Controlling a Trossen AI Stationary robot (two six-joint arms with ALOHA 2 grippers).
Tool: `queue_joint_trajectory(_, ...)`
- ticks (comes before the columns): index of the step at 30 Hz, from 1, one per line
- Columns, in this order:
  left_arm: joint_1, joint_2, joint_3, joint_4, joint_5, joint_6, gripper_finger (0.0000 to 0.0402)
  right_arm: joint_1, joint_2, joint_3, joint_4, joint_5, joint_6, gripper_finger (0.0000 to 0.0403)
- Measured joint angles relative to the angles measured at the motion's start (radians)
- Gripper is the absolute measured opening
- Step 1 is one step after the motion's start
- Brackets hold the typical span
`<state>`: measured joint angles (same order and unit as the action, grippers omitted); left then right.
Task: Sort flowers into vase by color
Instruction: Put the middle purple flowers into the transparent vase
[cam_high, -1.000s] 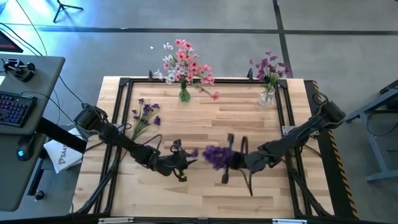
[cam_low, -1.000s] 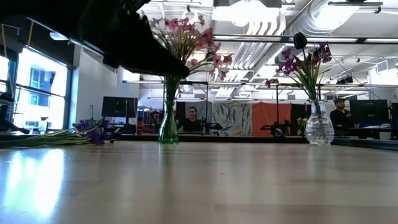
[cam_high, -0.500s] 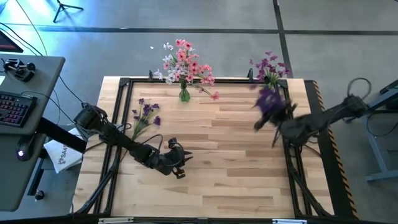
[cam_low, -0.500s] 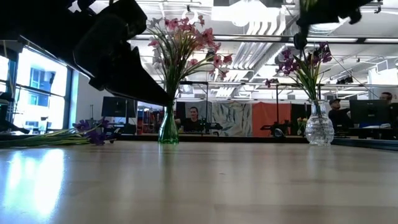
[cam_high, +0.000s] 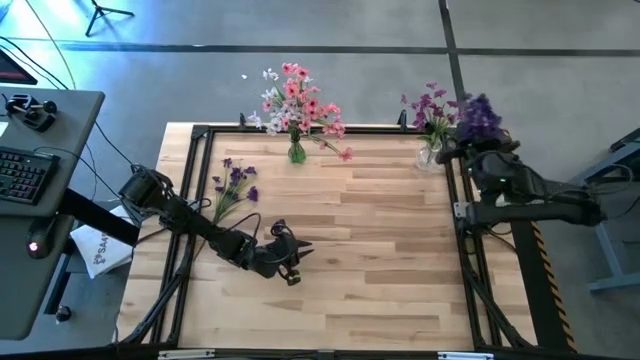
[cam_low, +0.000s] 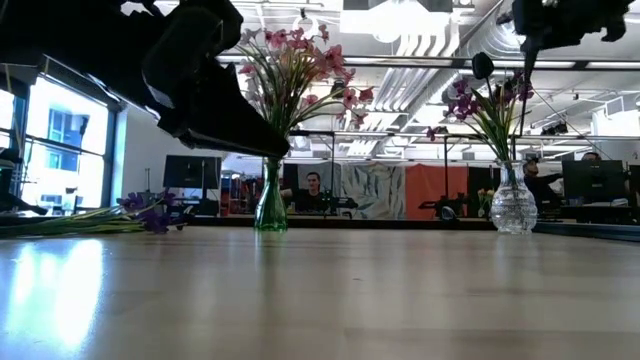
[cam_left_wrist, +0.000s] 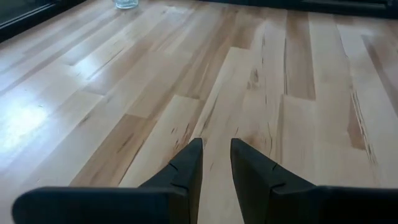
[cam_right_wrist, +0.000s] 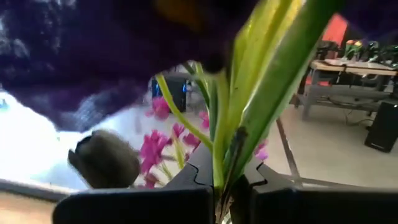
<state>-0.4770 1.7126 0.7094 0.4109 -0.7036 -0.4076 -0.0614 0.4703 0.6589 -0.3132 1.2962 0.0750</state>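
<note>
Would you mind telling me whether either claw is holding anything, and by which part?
The right claw is shut on the purple flower, gripping its green stem below the blossom. The left claw holds nothing.

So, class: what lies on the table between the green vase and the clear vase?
Nothing: in the high view the wood between the green vase and the clear vase is bare; the low view agrees.

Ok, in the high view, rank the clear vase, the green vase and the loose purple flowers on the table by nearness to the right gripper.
1. Clear vase: beside the right gripper, at the table's far right corner.
2. Green vase: far edge, left of centre.
3. Loose purple flowers: lying on the table's left side.
</note>
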Motion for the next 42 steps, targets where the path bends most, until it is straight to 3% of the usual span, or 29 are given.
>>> queue_joint_trajectory(5,0.007,0.000,0.000,0.007,0.000,0.000,0.0071,-0.155,0.094,-0.003,-0.020,-0.134,0.038,0.0001)
queue_joint_trajectory(10,0.006,0.000,0.000,0.006,0.005,0.000,0.0071,-0.339,0.192,-0.003,0.015,-0.369,0.040,0.0001)
queue_joint_trajectory(13,0.006,0.000,0.000,0.006,0.005,0.000,0.0071,-0.420,0.236,-0.003,0.020,-0.455,0.040,0.0001)
queue_joint_trajectory(28,0.005,0.000,0.000,0.005,0.006,-0.001,0.0071,-0.521,0.274,-0.003,-0.172,-0.486,0.211,0.0025)
queue_joint_trajectory(32,0.005,0.000,0.000,0.005,0.019,-0.003,0.0071,-0.540,0.285,-0.003,-0.187,-0.513,0.217,0.0062)
queue_joint_trajectory(42,0.005,0.000,0.000,0.005,0.021,-0.009,0.0071,-0.580,0.294,-0.002,-0.274,-0.562,0.212,0.0203)
